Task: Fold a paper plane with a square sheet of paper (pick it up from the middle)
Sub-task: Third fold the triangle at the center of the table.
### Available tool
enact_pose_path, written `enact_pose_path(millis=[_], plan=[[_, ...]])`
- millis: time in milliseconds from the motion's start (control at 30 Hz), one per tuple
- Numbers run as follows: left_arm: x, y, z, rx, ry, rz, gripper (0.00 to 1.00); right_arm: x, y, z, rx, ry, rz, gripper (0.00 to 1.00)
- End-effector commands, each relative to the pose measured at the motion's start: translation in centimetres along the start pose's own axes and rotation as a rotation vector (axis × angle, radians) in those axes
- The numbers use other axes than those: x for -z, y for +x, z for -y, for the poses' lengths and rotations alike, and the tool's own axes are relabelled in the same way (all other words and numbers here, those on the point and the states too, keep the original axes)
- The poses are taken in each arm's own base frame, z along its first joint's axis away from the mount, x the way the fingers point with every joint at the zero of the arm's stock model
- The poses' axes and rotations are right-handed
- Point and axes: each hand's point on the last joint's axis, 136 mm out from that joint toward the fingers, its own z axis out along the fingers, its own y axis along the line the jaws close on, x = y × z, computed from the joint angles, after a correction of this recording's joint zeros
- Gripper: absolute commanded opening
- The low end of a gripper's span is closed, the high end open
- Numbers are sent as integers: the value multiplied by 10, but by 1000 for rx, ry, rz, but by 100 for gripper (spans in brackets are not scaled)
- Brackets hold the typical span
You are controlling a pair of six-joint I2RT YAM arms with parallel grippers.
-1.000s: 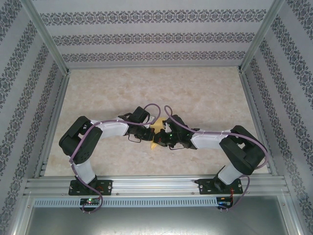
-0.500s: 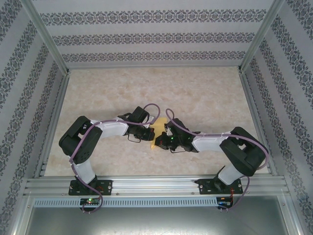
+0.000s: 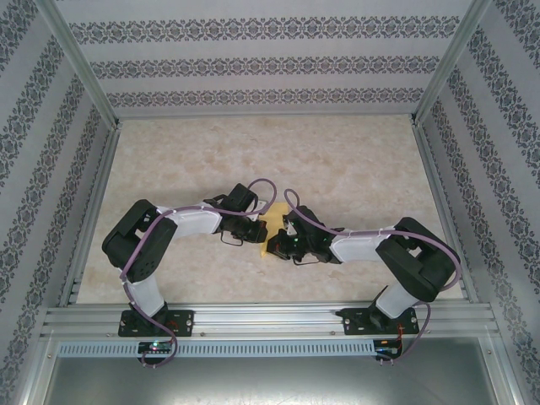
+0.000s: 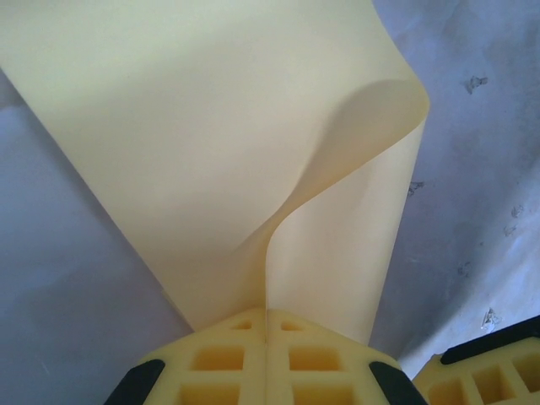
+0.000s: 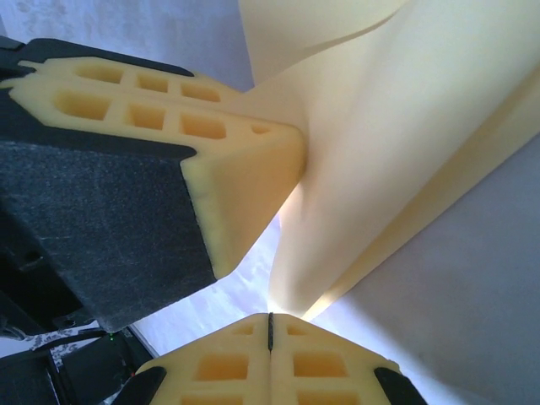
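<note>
Patterned wallpaper walls (image 3: 253, 63) and an aluminium frame (image 3: 270, 319) are enclosing a pale marbled tabletop (image 3: 337, 160) in the overhead view, where both arms are reaching inward and meeting near the middle of the near half. The left gripper (image 3: 253, 229) and the right gripper (image 3: 278, 243) are sitting just beside each other, with the square sheet of thin yellow-orange paper (image 3: 272, 218) showing as a small patch between them. From the left wrist, the left gripper (image 4: 267, 325) is pressing its two foam pads fully together on the bottom edge of the sheet, which is rising away and bowing into a soft S-curve above the table. From the right wrist, the right gripper (image 5: 270, 329) is likewise holding its pads tight shut, but just short of the paper's lower edge, while the other arm's fingers (image 5: 219, 160) are touching the sheet from the left. Judging by this, the pickup is done and the folding is only getting under way: the paper is bending loosely, a doubled band seems to be forming along one side, but no pointed dart or centre crease is appearing yet.
</note>
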Motion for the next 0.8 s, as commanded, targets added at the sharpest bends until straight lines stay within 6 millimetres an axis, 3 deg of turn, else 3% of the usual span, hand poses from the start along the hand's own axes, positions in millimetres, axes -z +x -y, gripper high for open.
enact_pose_path(millis=[0, 467, 633, 767], plan=[[1, -8, -2, 2, -10, 24, 4, -3, -1, -8, 3, -22, -2, 0], [3, -11, 2, 0, 9, 37, 6, -3, -2, -8, 7, -24, 0, 0], [12, -14, -4, -2, -45, 83, 6, -3, -2, -8, 8, -24, 2, 0], [1, -10, -1, 4, -7, 34, 6, -5, -3, -14, 16, -44, -5, 0]])
